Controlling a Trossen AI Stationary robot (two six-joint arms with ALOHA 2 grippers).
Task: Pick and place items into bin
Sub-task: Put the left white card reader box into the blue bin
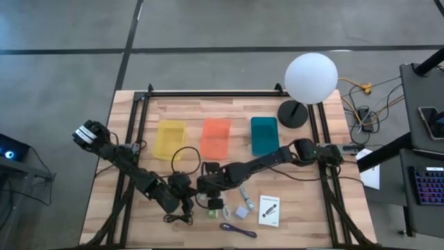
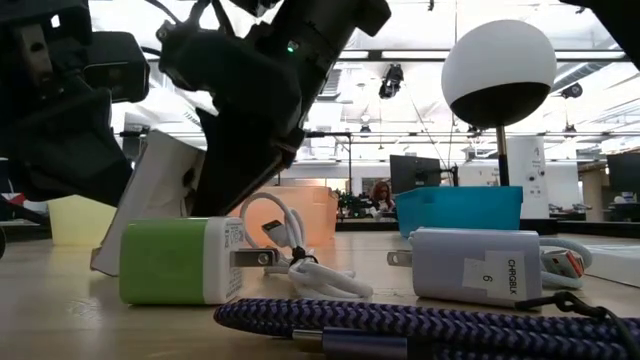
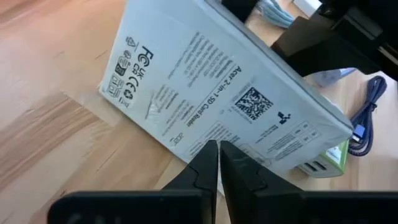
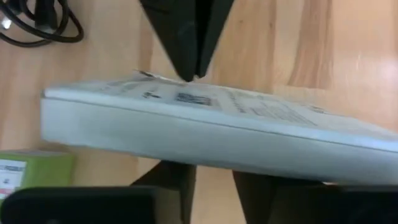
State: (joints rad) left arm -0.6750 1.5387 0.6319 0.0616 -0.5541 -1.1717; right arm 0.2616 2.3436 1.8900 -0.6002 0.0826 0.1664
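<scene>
- Front centre of the table – both arms nose to nose over one white printed box (image 3: 224, 93), tipped up on its long edge, leaning, lower edge on the wood.
- Left gripper (image 3: 219, 146): fingers pressed tight together, tips right at the box's printed face, holding nothing.
- Right gripper (image 4: 214, 171): fingers parted with a gap showing, sitting under the box's far side; no firm pinch visible.
- Just beside the box – green plug block (image 2: 170, 262), lying flat, white cord (image 2: 300, 260) looped behind it.
- Lavender plug block (image 2: 465, 265) nearby, purple braided cord (image 2: 400, 325) along the front edge.
- Second white card (image 1: 269, 210) flat, off to the right.
- Yellow bin (image 1: 171, 139), orange bin (image 1: 215, 137), teal bin (image 1: 263, 134) lined up behind, well apart from the box.
</scene>
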